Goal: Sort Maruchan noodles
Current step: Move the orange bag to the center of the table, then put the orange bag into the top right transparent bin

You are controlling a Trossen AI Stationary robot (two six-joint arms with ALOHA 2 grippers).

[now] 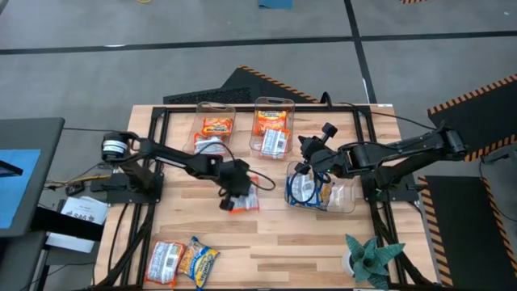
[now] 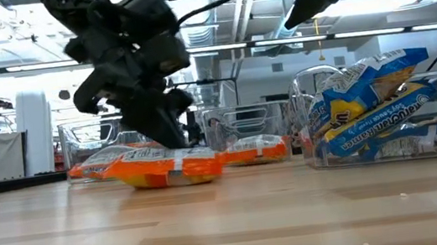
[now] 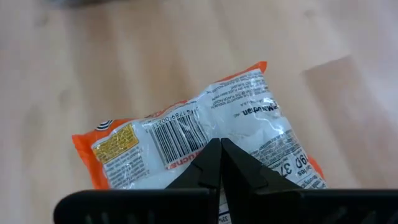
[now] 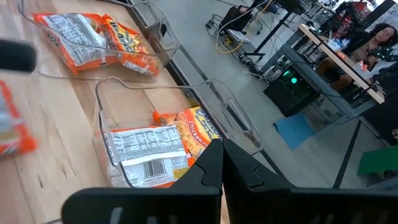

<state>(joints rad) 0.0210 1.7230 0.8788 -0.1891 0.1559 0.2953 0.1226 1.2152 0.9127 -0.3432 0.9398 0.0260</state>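
Note:
An orange-red noodle packet (image 1: 242,202) lies on the table's middle, its white barcode back up (image 3: 186,143). My left gripper (image 1: 233,191) (image 3: 219,143) is shut and down on it. My right gripper (image 1: 310,155) (image 4: 221,146) is shut and empty, raised over the far end of a clear bin (image 1: 343,198) that holds blue-yellow packets (image 2: 373,106). Two clear bins at the far side (image 1: 215,107) (image 1: 273,101) hold orange and silver-white packets. Two more packets, silver-white (image 1: 166,260) and yellow-blue (image 1: 199,261), lie flat at the near left corner. My left gripper comes at the packet from above, slanting down. Its shut fingertips meet on the middle of the white back face (image 3: 211,134), where the wrapper's creases run together. Whether a fold of wrapper is pinched between them does not show. The packet lies flat on the table (image 2: 170,169).
A small potted plant (image 1: 368,259) stands at the near right corner. Bare wood (image 1: 291,242) stretches across the table's near middle. A black frame rail (image 1: 153,145) runs along the table's edges. Beyond the far edge is grey floor with benches.

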